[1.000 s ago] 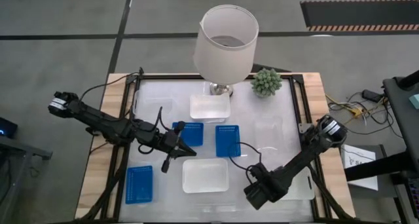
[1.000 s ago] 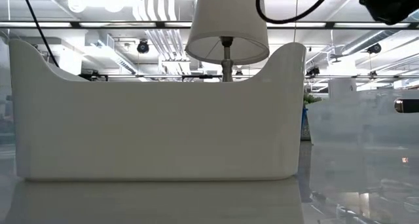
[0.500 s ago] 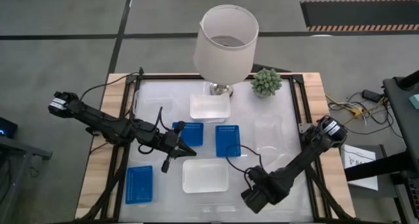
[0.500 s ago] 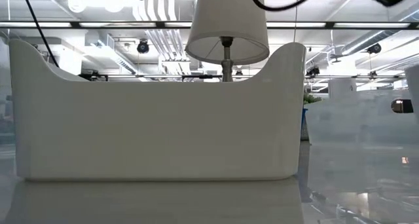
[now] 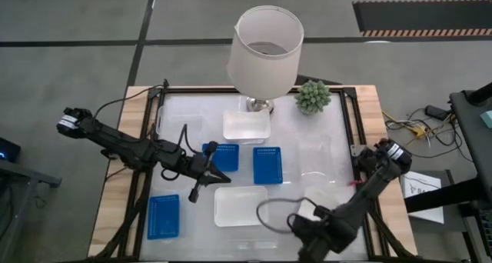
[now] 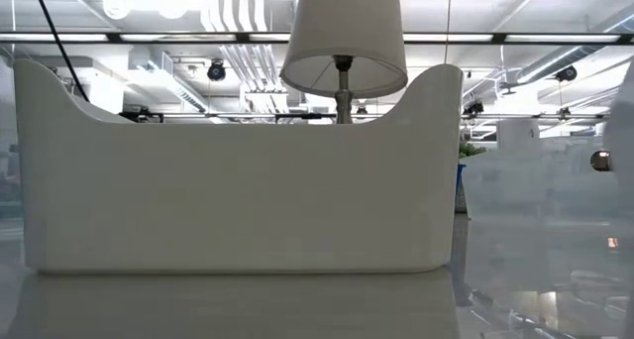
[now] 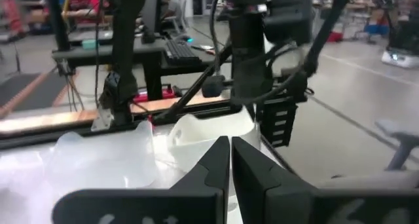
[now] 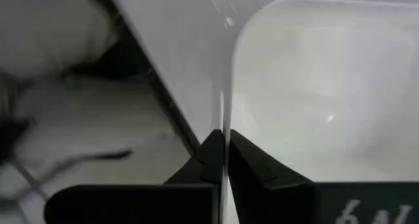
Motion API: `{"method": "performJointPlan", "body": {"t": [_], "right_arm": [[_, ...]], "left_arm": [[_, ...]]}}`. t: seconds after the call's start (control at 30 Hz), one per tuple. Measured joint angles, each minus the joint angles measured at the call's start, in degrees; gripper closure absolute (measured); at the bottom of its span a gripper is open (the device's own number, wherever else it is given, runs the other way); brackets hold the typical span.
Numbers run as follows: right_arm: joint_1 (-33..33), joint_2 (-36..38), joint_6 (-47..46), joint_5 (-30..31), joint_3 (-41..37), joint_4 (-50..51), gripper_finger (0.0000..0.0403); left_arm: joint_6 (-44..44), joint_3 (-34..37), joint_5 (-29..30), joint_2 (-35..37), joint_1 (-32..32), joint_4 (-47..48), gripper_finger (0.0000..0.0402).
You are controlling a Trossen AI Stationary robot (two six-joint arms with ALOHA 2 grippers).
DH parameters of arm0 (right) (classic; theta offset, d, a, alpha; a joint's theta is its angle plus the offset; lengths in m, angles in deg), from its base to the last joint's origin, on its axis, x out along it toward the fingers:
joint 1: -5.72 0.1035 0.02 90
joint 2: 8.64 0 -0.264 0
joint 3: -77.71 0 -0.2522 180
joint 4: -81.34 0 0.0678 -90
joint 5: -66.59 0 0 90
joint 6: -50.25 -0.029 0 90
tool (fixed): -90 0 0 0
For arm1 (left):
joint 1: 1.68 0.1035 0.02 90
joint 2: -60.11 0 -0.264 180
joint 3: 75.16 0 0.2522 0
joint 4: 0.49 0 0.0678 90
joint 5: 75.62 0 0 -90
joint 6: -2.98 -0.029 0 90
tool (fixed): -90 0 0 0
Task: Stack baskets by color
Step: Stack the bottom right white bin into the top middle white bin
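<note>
Plainly, no readable writing; right pincer (image 8: 224,142) grips a white basket (image 8: 314,86) wall, left pincer (image 7: 230,160) closed empty.

High view looks straight down over the whole worktop (image 5: 338,140). Low view sits at worktop level, close against a white basket (image 6: 238,180). Both share the lampshade (image 5: 266,46).

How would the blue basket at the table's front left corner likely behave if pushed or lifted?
The blue basket looks like thin plastic with a mesh bottom, so it is probably light and fairly stiff. It sits flat and shallow on the glossy table, so a push would likely slide it, not tip it.
</note>
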Motion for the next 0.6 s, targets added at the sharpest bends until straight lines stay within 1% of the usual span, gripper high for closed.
{"method": "performJointPlan", "body": {"t": [0.1,0.23,0.3,0.37,0.47,0.6], "right_arm": [[1.9,0.0,7.8,1.7,2.0,0.1,0.0394],[4.0,0.0,19.3,8.9,5.0,0.4,0.0394],[4.1,0.2,23.5,12.1,6.2,0.7,0.0394],[4.0,0.5,26.2,14.3,7.2,1.0,0.0394],[3.5,0.7,31.6,15.8,8.2,1.1,0.0394],[2.6,0.9,36.8,15.7,8.8,1.1,0.0394]], "left_arm": [[-0.5,0.0,-4.1,-1.7,0.0,-3.4,0.0402],[-2.1,0.0,-9.6,-5.5,-0.1,-10.5,0.0402],[-3.4,-0.3,-12.9,-7.8,0.0,-13.2,0.04],[-4.1,-1.4,-16.3,-10.0,0.0,-14.3,0.039],[-6.6,-4.0,-18.7,-13.4,0.0,-15.0,0.0351],[-9.5,-7.4,-21.8,-18.4,0.0,-14.7,0.0271]]}}
